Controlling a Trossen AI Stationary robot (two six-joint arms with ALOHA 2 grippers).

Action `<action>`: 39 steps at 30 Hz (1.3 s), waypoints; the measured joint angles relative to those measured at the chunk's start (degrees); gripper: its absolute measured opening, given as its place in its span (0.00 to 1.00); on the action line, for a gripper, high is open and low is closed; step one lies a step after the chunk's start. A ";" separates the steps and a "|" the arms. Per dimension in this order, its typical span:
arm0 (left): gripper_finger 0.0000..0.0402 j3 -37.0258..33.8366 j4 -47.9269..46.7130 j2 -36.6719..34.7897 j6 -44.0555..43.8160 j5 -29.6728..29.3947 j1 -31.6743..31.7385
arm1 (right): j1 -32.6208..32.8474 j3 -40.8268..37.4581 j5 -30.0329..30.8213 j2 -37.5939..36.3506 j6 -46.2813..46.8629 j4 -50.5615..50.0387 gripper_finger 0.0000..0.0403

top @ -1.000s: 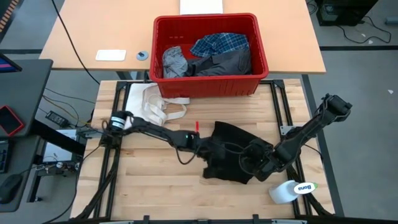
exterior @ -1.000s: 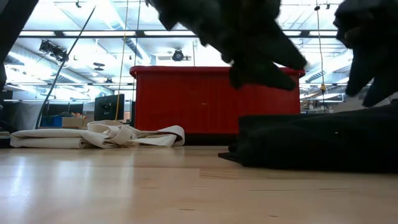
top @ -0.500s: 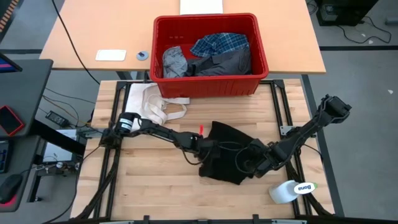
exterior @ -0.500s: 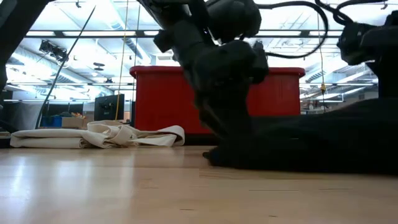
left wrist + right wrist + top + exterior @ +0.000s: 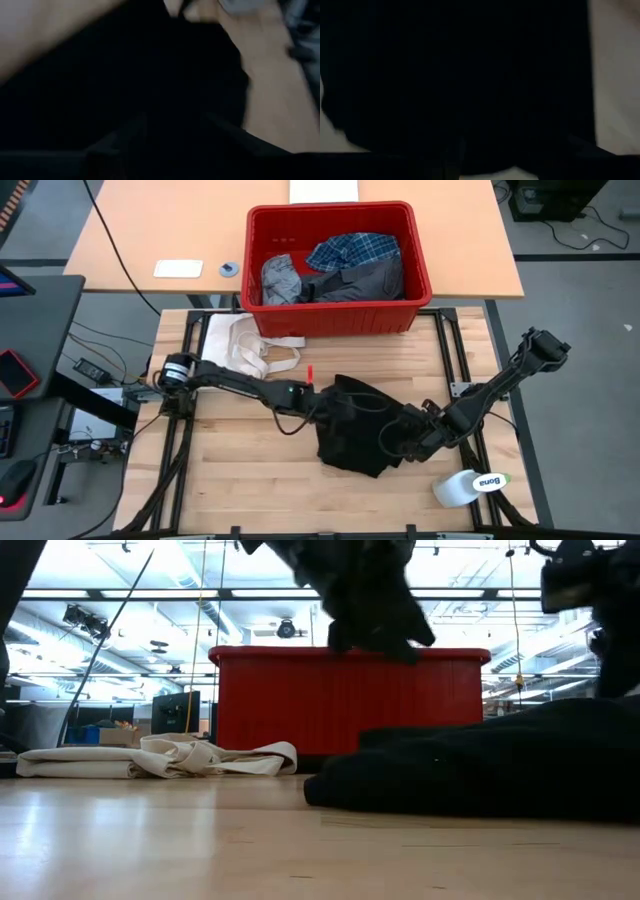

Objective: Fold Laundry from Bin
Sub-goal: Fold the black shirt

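Here one black garment (image 5: 352, 438) lies under two claws, grips untellable.

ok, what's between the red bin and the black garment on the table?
High view: bare wood tabletop separates the red bin from the black garment; the cream cloth lies off to the left.

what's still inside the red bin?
Inside the red bin: a blue-and-white plaid shirt, a light grey garment and a dark grey garment, piled together. Anything beneath them is covered. The black garment is out on the table.
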 joint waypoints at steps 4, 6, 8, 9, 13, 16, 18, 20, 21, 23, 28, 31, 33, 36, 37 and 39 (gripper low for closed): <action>0.46 0.16 8.17 3.96 1.91 -3.42 1.02 | -0.48 -0.26 4.83 -0.12 2.65 0.58 0.50; 0.46 0.01 9.84 7.03 1.09 -3.65 2.26 | -1.17 -1.49 5.05 -0.12 2.98 2.47 0.50; 0.46 -0.12 9.90 9.41 -1.20 -3.76 3.52 | -1.76 -3.69 5.02 -0.12 1.17 4.77 0.50; 0.46 -0.10 9.93 10.44 -3.00 -3.83 4.17 | -2.08 -5.12 4.94 -0.12 0.30 6.38 0.50; 0.46 -0.01 6.45 12.57 -8.30 -3.75 6.59 | -4.37 -11.41 2.76 -0.10 -1.23 11.20 0.50; 0.45 0.03 5.24 12.16 -8.19 -3.73 7.72 | -5.69 -15.25 2.26 -0.12 -1.14 11.32 0.50; 0.45 0.01 2.68 11.37 -8.09 -3.93 8.03 | -6.80 -16.65 2.18 -0.12 0.53 8.68 0.50; 0.45 0.08 2.17 11.32 -8.05 -4.16 8.07 | -7.81 -16.92 3.14 -0.14 3.81 4.25 0.50; 0.45 0.06 1.10 11.32 -8.05 -4.10 8.07 | -8.25 -16.76 3.69 -0.14 6.12 1.16 0.50; 0.43 0.01 0.55 11.32 -8.13 -3.80 7.74 | -8.65 -15.86 6.19 -0.24 9.67 -4.15 0.50; 0.40 -0.12 2.95 9.80 -7.77 -1.46 6.40 | -8.61 -10.14 11.79 -1.87 2.85 -5.51 0.50; 0.38 0.01 7.00 6.80 -5.32 0.06 5.52 | -8.61 -6.00 11.89 -2.92 -2.85 -5.58 0.50; 0.38 0.08 10.10 5.14 -4.18 1.35 4.75 | -8.44 -3.77 10.16 -3.92 -8.10 -4.68 0.50; 0.38 0.10 13.20 4.37 -0.02 4.92 2.97 | -8.32 -1.92 7.67 -5.32 -13.16 -4.71 0.50; 0.38 0.10 13.48 4.37 1.24 5.97 2.13 | -8.38 -1.74 7.66 -5.88 -12.81 -5.60 0.50; 0.38 0.10 12.58 4.46 2.63 6.36 0.33 | -8.99 -1.73 7.99 -7.69 -9.67 -7.70 0.50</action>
